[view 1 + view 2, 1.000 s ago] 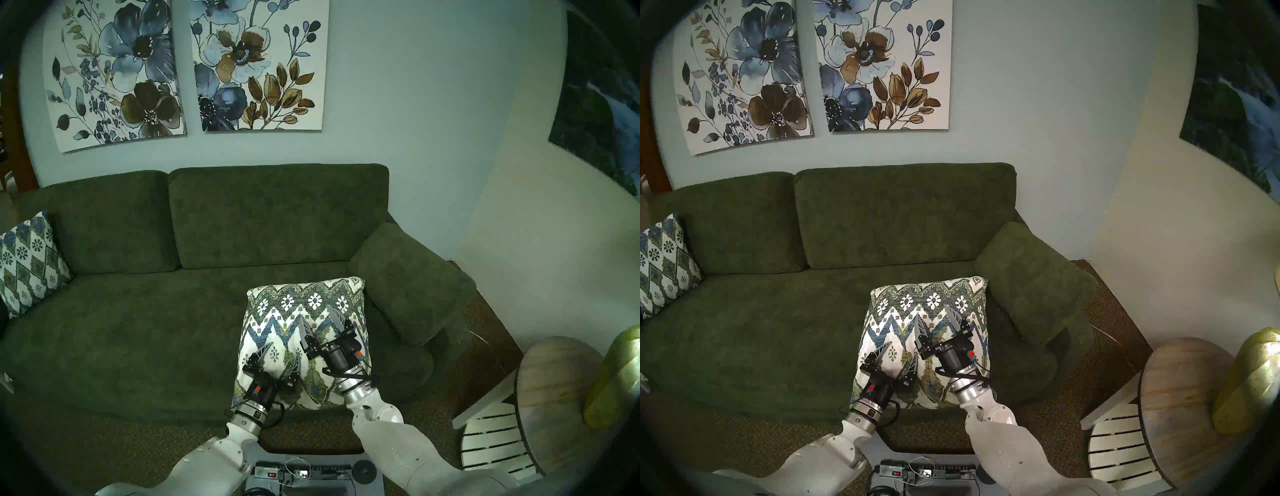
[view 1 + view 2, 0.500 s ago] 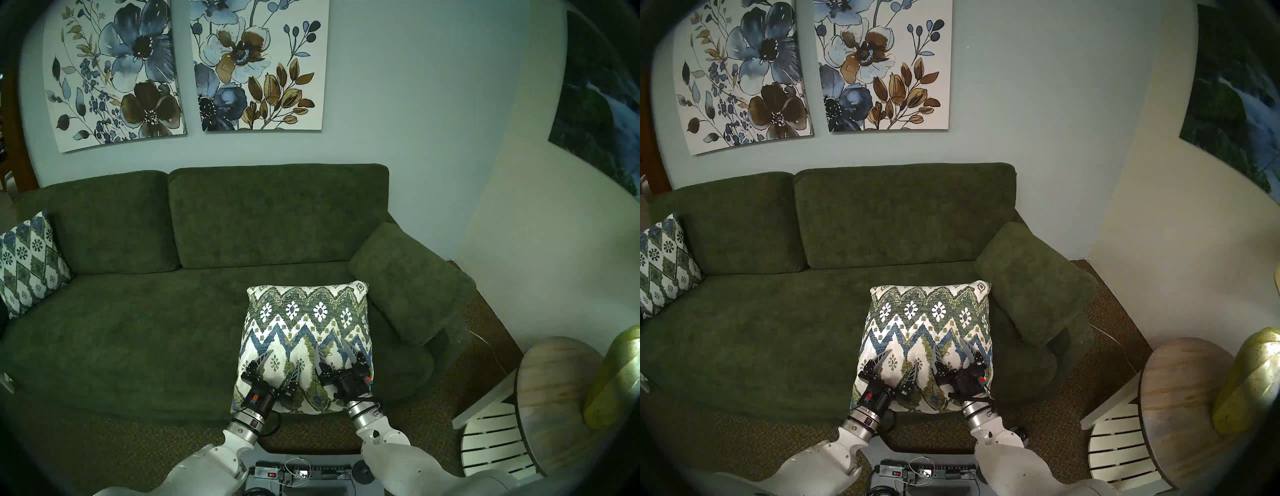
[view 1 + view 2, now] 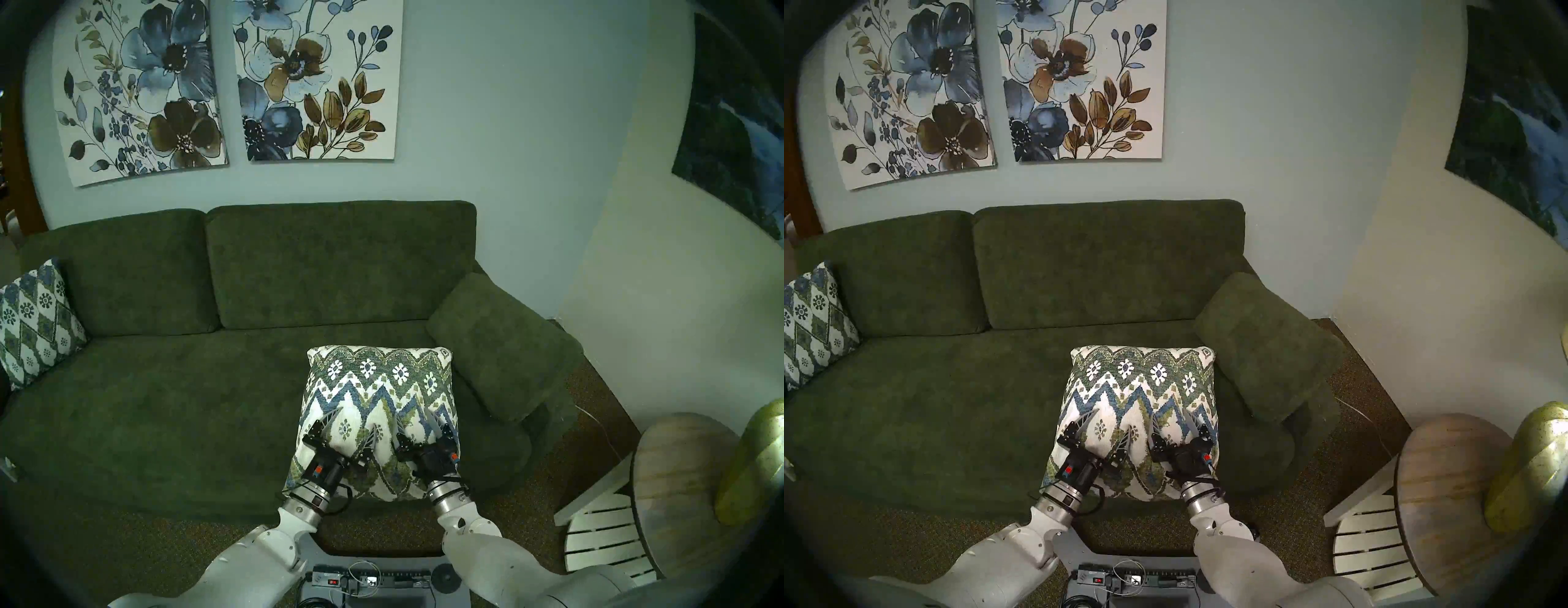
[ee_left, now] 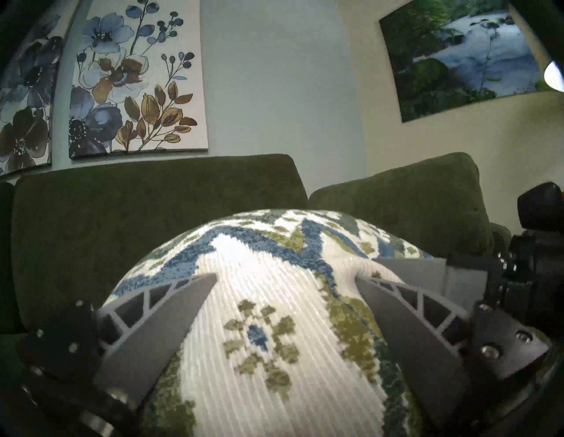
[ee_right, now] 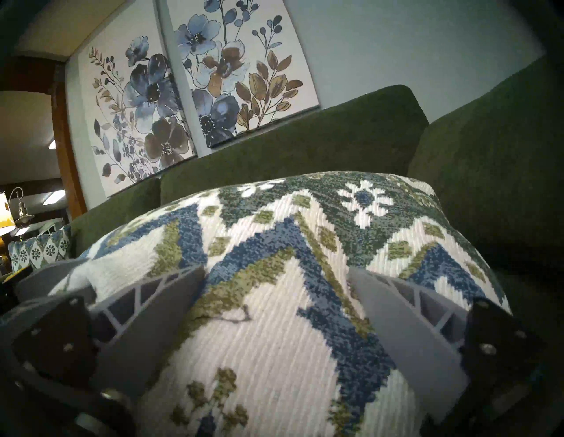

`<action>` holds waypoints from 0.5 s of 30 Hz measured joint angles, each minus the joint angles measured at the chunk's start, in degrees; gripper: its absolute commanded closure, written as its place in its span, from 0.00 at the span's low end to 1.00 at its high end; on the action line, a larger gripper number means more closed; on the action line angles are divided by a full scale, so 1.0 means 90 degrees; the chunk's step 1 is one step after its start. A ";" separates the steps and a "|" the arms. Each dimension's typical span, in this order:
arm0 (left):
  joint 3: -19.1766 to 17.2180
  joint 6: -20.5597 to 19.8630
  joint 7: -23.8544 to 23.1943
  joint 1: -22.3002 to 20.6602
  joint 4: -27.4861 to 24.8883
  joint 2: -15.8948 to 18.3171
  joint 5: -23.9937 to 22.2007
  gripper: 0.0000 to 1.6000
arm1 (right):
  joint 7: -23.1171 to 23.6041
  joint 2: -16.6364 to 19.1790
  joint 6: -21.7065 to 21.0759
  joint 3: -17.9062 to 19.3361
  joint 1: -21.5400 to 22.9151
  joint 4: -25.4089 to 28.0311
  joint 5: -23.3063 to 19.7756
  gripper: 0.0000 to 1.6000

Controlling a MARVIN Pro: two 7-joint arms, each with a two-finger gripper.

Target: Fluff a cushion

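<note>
The cushion (image 3: 377, 399) is ribbed woven cloth, cream ground with nubbly olive and blue yarn, matt. The sofa (image 3: 169, 395) wears a dark green, short-piled, velvety fabric, slightly mottled. The left gripper (image 4: 285, 280) has matt grey plastic fingers (image 4: 158, 326) with open ribbing, bolted to black plates by shiny metal screws. At five o'clock in the head view, the round side table (image 3: 679, 479) shows weathered wood grain, and its white lower shelf painted slats.

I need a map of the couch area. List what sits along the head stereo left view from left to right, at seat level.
Smaller patterned pillow → bare sofa seat → left claw → right claw, both open on the cushion → green armrest cushion → round wooden table.
</note>
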State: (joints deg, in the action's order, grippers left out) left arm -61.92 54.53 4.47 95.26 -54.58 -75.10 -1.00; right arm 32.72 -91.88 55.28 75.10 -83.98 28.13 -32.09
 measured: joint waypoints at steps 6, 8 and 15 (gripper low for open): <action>0.0000 0.0008 0.0024 0.0005 -0.0585 0.0088 0.0197 0.00 | -0.0016 0.0006 -0.0004 -0.0053 0.0013 -0.0083 0.0021 0.00; -0.0003 0.0010 0.0031 0.0005 -0.0750 0.0113 0.0248 0.00 | -0.0018 0.0006 -0.0003 -0.0068 0.0016 -0.0096 0.0025 0.00; -0.0086 0.0015 0.0100 0.0006 -0.1475 0.0270 0.0464 0.00 | -0.0045 -0.0003 -0.0001 -0.0125 0.0052 -0.0146 0.0032 0.00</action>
State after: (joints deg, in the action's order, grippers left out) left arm -62.69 54.66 5.37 95.32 -67.85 -72.67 3.18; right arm 32.32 -91.91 55.27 73.98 -83.51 26.82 -31.80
